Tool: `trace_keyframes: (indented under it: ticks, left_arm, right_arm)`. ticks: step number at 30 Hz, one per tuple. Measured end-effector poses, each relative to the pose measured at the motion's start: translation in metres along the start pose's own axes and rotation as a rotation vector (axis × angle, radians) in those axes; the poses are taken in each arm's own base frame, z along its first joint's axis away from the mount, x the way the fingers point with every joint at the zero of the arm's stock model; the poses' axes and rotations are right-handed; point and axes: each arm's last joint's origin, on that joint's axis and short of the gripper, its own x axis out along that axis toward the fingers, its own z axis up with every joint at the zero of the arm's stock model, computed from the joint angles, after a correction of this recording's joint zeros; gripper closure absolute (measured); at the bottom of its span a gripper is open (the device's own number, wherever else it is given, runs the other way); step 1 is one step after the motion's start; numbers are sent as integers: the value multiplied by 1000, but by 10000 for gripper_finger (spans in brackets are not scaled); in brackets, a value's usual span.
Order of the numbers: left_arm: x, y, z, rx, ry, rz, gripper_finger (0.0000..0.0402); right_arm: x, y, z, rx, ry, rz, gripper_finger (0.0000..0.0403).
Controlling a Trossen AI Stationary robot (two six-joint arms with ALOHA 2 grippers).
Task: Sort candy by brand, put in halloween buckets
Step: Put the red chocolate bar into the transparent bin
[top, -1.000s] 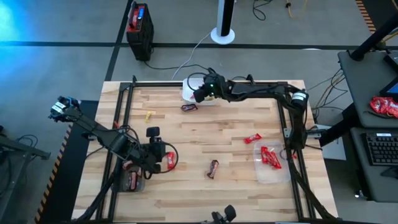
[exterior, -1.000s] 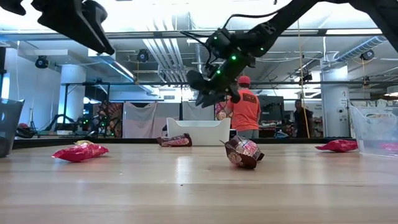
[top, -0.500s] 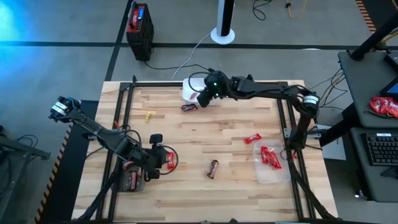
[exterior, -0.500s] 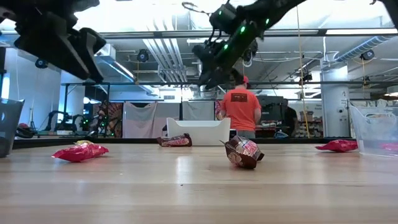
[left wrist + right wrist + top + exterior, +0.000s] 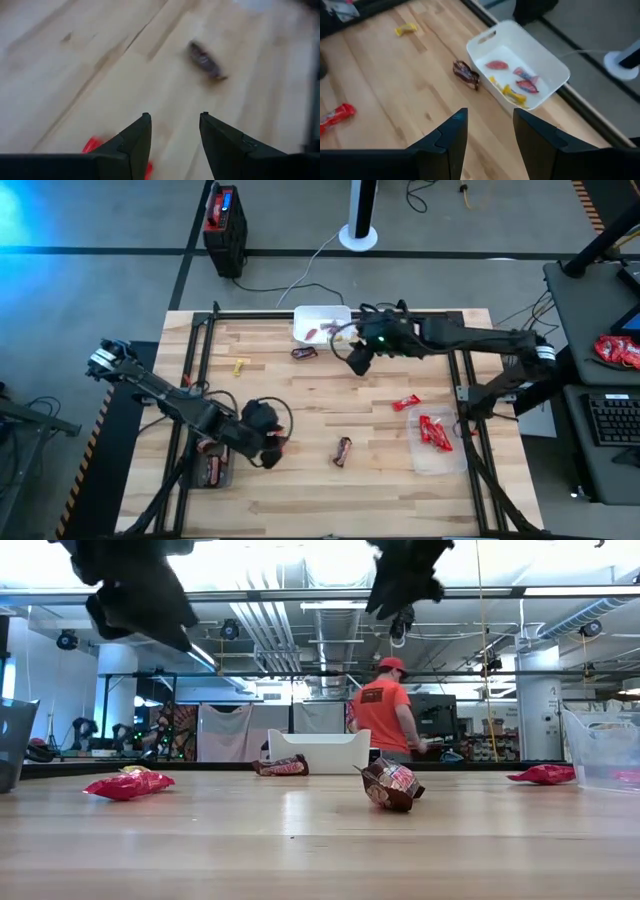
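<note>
My left gripper [image 5: 263, 440] [image 5: 175, 122] hangs open above a red candy [image 5: 279, 445] [image 5: 91, 145] that lies on the table near the left front. The candy shows just beside one fingertip in the left wrist view, and the low view shows it flat on the wood [image 5: 128, 784], well below the gripper. My right gripper [image 5: 357, 360] [image 5: 490, 120] is open and empty, high over the table, to the near right of the white bucket [image 5: 320, 323] [image 5: 520, 70], which holds several candies. A brown candy [image 5: 304, 352] [image 5: 466, 74] lies beside that bucket.
Loose on the table are a yellow candy [image 5: 239, 366], two red candies [image 5: 405, 402] and two brown candies [image 5: 343, 450] [image 5: 390, 785]. The clear bucket [image 5: 440, 465] with red candies stands at the right. The dark grey bucket [image 5: 213, 472] is at the near left corner.
My right gripper has left the white bucket, rising and swinging toward the table's right and near side. My left gripper has rolled about its own axis and shifted a little toward the near right, over the red candy. The candies on the table have stayed put.
</note>
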Motion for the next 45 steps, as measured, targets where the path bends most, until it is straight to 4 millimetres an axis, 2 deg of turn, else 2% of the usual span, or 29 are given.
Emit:
trace_keyframes:
  ticks: [6, 12, 18, 28, 37, 45]
  left_arm:
    - [22, -21, 1, -23, 228, 274, 251]
    - [41, -35, -1, -48, 277, 394, 250]
    - [52, -21, -15, -162, 326, 542, 242]
    - [65, -6, -34, -299, 306, 570, 198]
    - [71, -6, -37, -321, 255, 531, 195]
    - [90, -5, -47, -332, 280, 560, 196]
  right_arm:
    - [-23, 17, -7, -47, -60, 6, 252]
    - [-28, 35, -16, -98, -60, 46, 252]
    - [-28, 42, -21, -133, -60, 66, 252]
    - [-28, 43, -22, -160, -58, 69, 252]
    - [-28, 44, -23, -171, -52, 77, 252]
    - [-27, 44, -26, -179, -40, 80, 252]
